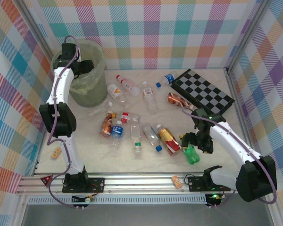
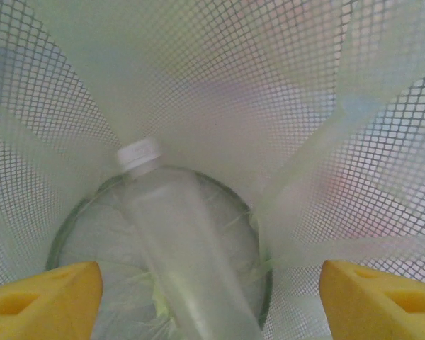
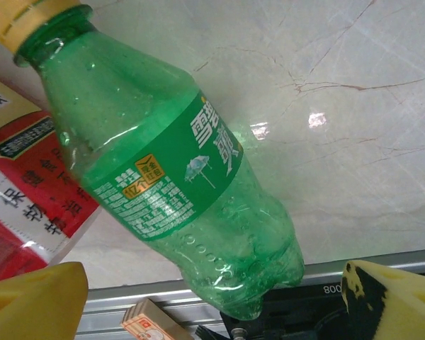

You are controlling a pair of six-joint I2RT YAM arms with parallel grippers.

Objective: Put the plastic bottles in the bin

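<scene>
Plastic bottles are logged from the left. At far left the bin stands upright on the tabletop, near the back corner. My left claw hangs over the bin's mouth. In the left wrist view I look down inside the mesh wall. There, one clear bottle with a white cap lies tilted on the lined bottom. The left claw is spread wide, its yellow fingers apart from the bottle on either side, gripping nothing.

Right of the bin, the other bottles lie on their sides across the middle of the tabletop. An amber-brown bottle lies just beside a blue-labelled bottle, with several clear ones close around them. A red-and-gold labelled bottle lies further right.

Just beside it, near the front rail, lies the green bottle. My right claw is low over it. In the right wrist view the green bottle runs diagonally, yellow cap at upper left, and rests on the tabletop. The right claw is spread wide astride the bottle's base. I see no finger touching it, so nothing is gripped.

At far right rear, a black-and-white checkerboard lies flat.
</scene>
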